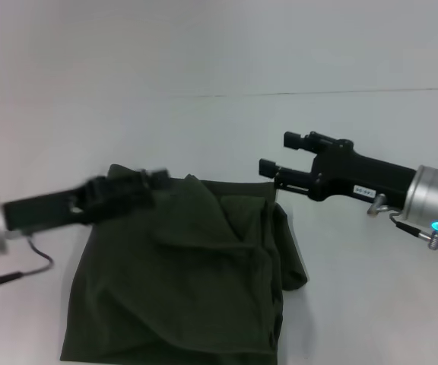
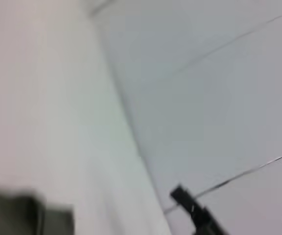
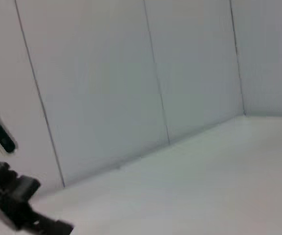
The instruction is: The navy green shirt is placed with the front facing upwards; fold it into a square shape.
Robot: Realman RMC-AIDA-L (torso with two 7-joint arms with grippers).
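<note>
The navy green shirt lies bunched and partly folded over itself on the white table; no lettering or collar shows. My left gripper hovers blurred over the shirt's far left corner, and whether it touches the cloth cannot be told. My right gripper is open and holds nothing, just off the shirt's far right corner and slightly above it. A dark strip of the shirt shows in the left wrist view, with the right gripper farther off. In the right wrist view the left arm appears.
A thin seam line crosses the far part of the white table. Pale panelled walls stand behind it. Bare tabletop lies to the right of the shirt.
</note>
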